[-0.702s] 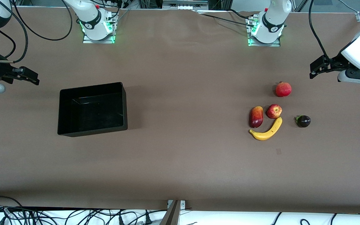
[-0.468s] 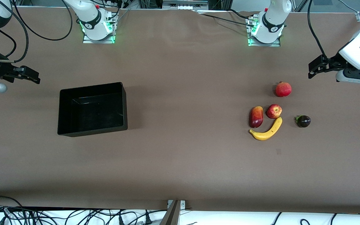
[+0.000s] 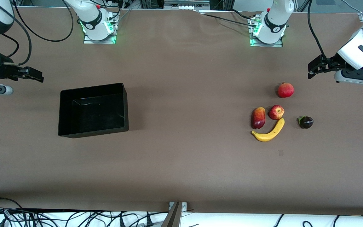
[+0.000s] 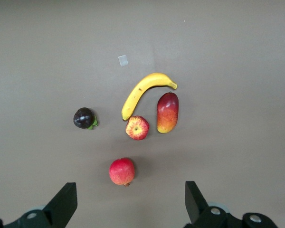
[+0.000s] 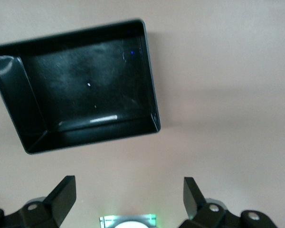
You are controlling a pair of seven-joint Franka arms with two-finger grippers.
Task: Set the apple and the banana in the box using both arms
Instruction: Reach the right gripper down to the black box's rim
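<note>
The apple, red with yellow patches, lies on the brown table toward the left arm's end. The yellow banana curves beside it, nearer to the front camera. The black box stands empty toward the right arm's end. My left gripper is open and empty, up in the air at its end of the table, near the pomegranate. My right gripper is open and empty, in the air at its end of the table, beside the box.
A red pomegranate lies farther from the front camera than the apple. A dark-red-and-orange mango-like fruit lies beside the apple. A small dark purple fruit lies toward the left arm's end.
The left gripper has barely moved. The right gripper has shifted slightly toward the box. The fruits and box have not moved.
</note>
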